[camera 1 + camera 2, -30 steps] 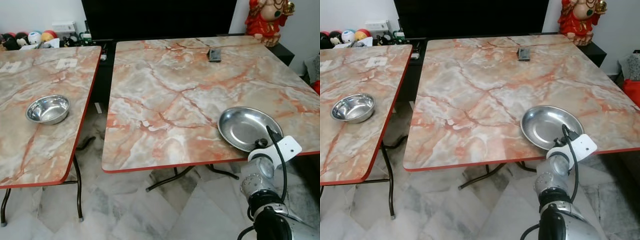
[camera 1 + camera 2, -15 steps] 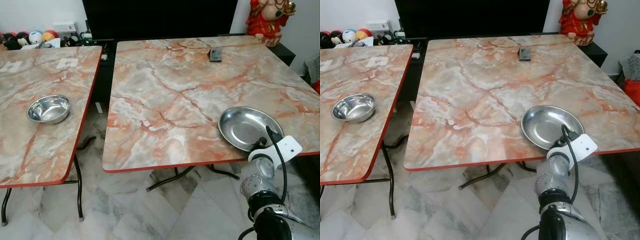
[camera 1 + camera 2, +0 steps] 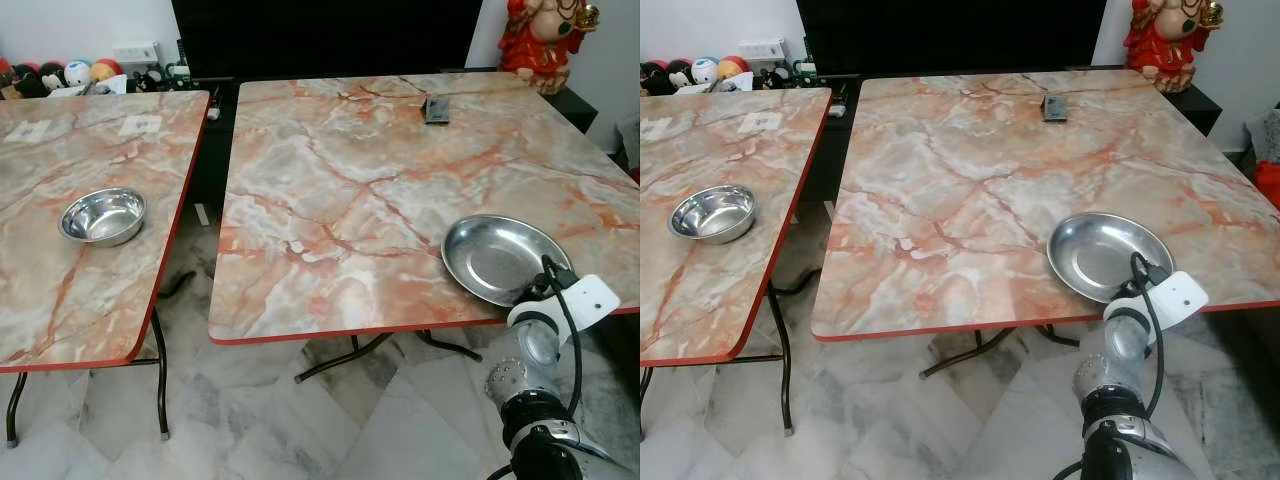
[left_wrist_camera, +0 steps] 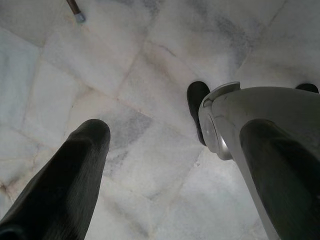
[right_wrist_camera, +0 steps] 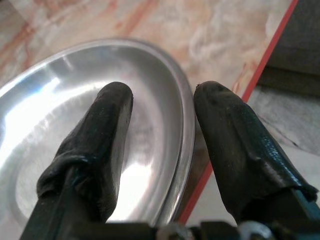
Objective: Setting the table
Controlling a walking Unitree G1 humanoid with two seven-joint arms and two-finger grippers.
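Observation:
A shallow steel plate (image 3: 500, 258) lies on the right marble table (image 3: 340, 170), close to its red front edge. My right gripper (image 5: 162, 92) is open at the plate's near rim (image 5: 182, 120). One finger is over the inside of the plate and the other is outside it, over the table edge. My right wrist (image 3: 560, 305) shows just below that edge. A small steel bowl (image 3: 103, 215) rests on the left table (image 3: 60, 290). My left gripper (image 4: 177, 130) hangs open over the marble floor, holding nothing.
A narrow gap (image 3: 200, 190) separates the two tables, with folding legs (image 3: 160, 380) beneath. A small black device (image 3: 436, 110) lies at the back of the right table. A red figurine (image 3: 545, 35) stands behind it. My own foot (image 4: 197, 107) is on the floor tiles.
The whole view has shifted slightly. My right wrist has edged a little to the right along the table's front edge. Plate and bowl stay where they were.

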